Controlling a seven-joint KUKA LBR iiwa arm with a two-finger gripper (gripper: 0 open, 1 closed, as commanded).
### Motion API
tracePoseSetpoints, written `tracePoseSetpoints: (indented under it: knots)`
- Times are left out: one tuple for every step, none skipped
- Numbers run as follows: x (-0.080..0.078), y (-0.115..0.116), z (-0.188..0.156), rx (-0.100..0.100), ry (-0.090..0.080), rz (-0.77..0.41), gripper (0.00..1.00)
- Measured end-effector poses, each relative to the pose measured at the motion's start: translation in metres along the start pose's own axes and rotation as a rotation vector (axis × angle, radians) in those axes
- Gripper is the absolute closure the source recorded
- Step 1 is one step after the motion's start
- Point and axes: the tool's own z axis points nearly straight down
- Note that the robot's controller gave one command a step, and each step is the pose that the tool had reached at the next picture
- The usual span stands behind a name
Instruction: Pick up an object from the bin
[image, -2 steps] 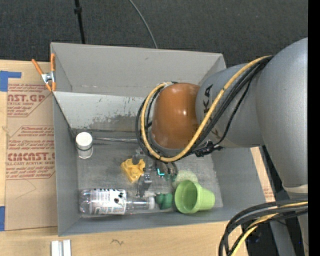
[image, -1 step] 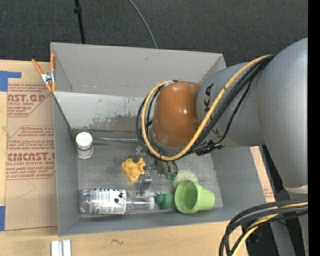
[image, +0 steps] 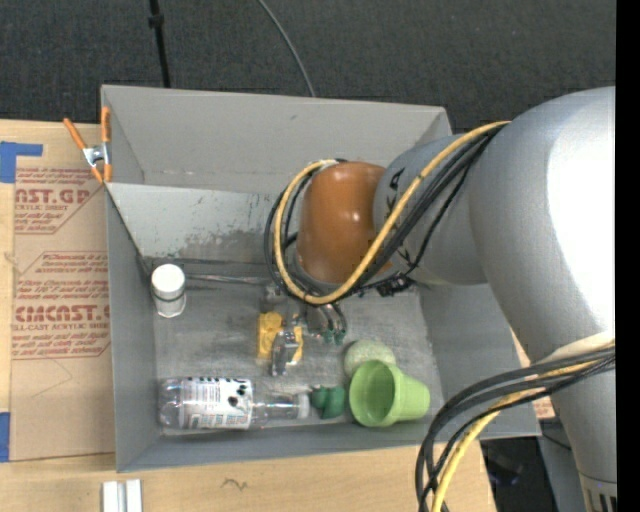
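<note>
My gripper (image: 289, 347) reaches down from under the arm's orange cover to the middle of the bin floor. A small yellow object (image: 268, 333) lies right against its left side, touching or nearly touching it. Whether the yellow object is held is hidden. A green plastic cup (image: 385, 394) lies on its side to the lower right of the gripper. A pale green rounded thing (image: 370, 352) sits just behind the cup.
A clear plastic bottle (image: 225, 404) with a printed label lies along the front wall, with a small dark green thing (image: 327, 402) at its right end. A white capped jar (image: 168, 288) stands at the left wall. The arm covers the bin's right side.
</note>
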Motion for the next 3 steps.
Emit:
tracePoseSetpoints:
  knots:
    - [-0.015, -0.001, 0.016, -0.001, 0.016, -0.008, 0.0]
    - [-0.006, -0.022, 0.004, -0.003, -0.001, -0.076, 0.0]
    - [-0.005, -0.028, 0.005, -0.002, 0.003, 0.021, 0.0]
